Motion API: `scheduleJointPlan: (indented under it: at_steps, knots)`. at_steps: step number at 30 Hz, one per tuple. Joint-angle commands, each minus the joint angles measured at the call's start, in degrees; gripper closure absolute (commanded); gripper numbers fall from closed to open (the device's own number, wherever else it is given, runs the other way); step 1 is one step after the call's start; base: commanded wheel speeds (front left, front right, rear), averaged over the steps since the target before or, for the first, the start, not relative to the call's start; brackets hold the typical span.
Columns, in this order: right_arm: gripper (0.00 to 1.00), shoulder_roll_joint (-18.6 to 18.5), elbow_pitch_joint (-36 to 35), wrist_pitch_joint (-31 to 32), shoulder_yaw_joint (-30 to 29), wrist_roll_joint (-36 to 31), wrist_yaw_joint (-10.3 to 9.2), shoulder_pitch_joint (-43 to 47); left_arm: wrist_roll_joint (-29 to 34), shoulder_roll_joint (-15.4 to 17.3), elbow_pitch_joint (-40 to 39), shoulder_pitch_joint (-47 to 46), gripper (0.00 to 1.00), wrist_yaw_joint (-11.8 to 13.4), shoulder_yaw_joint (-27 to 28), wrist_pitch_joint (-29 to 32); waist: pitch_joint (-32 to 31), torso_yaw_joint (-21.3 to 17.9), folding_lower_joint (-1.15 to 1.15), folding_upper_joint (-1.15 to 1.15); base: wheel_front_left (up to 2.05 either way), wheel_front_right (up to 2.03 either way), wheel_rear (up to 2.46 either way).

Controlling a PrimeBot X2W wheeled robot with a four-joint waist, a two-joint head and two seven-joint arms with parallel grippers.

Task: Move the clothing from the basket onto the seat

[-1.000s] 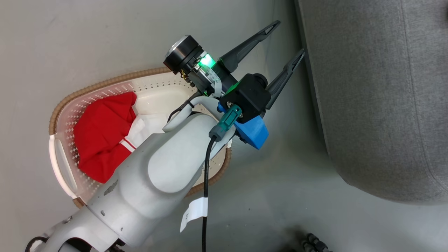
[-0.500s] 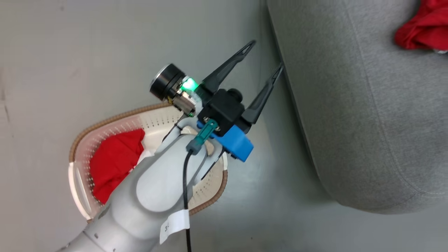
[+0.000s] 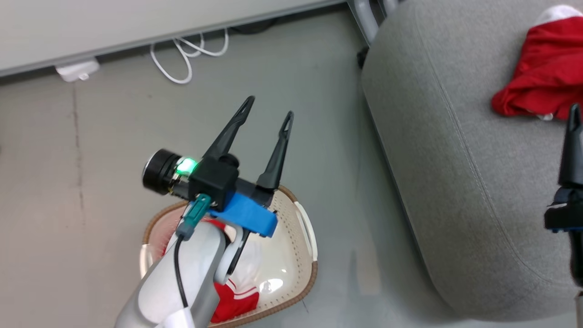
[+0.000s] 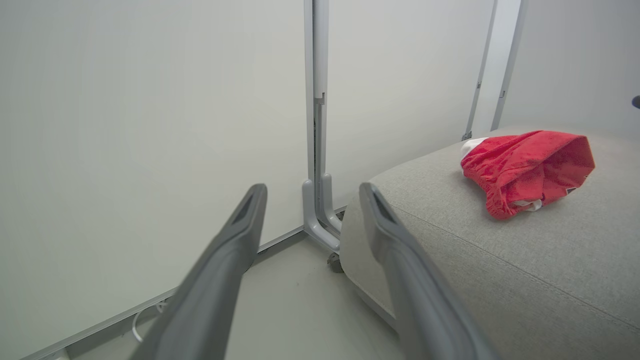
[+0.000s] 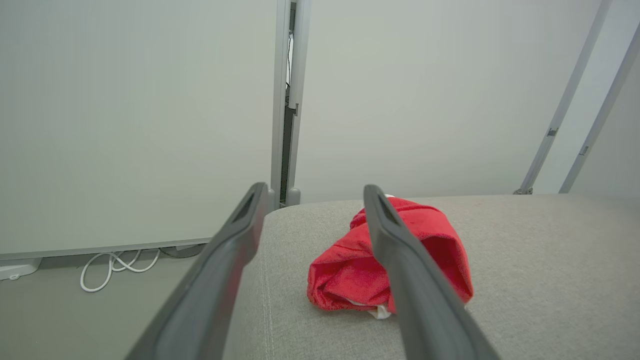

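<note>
My left gripper (image 3: 268,107) hangs open and empty above the floor, just past the far rim of the basket (image 3: 310,269). My pale left forearm hides part of the red clothing (image 3: 233,303) lying in the basket with white trim. Another red garment (image 3: 542,77) sits crumpled on the grey seat (image 3: 455,159). In the right wrist view my right gripper (image 5: 315,192) is open over the seat (image 5: 550,260), just short of that garment (image 5: 350,270), holding nothing. One of its fingers (image 3: 573,146) shows at the head view's right edge. The left wrist view shows the left gripper (image 4: 312,190) and the garment (image 4: 525,165).
A white wall panel runs along the back, with a looped white cable (image 3: 182,59) and a white adapter (image 3: 75,70) on the floor at its foot. A grey metal post foot (image 4: 320,220) stands at the seat's far corner. Bare grey floor lies between basket and seat.
The head view has swung toward the wall and seat, so the whole picture has shifted. The red garment on the seat and a right finger have come into view. The left gripper stays open.
</note>
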Motion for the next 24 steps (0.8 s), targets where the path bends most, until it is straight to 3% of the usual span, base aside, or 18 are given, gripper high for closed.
scheduleJointPlan:
  at_steps: [1, 13, 24]
  knots:
    - [0.0, 0.7, -1.2, -0.2, 1.0, 0.2, 0.01, 1.8, 0.4, 0.1, -0.8, 2.1, 0.0, 0.2, 1.6, -0.2, -3.6, 2.9, 0.01, 0.0, 0.0, 0.0, 0.0]
    - [0.0, 4.2, -4.1, -0.2, 7.6, 0.5, 0.01, 9.2, 3.7, -0.9, -5.5, 13.6, 0.0, -0.5, 13.1, -0.2, -11.1, 9.0, 0.01, 0.0, 0.0, 0.0, 0.0]
    - [0.0, 6.6, -3.7, -0.2, 11.0, -0.3, 0.01, 14.0, 5.5, -2.6, -7.7, 22.3, 0.0, -2.2, 21.8, -0.2, -15.7, 11.6, 0.01, 0.0, 0.0, 0.0, 0.0]
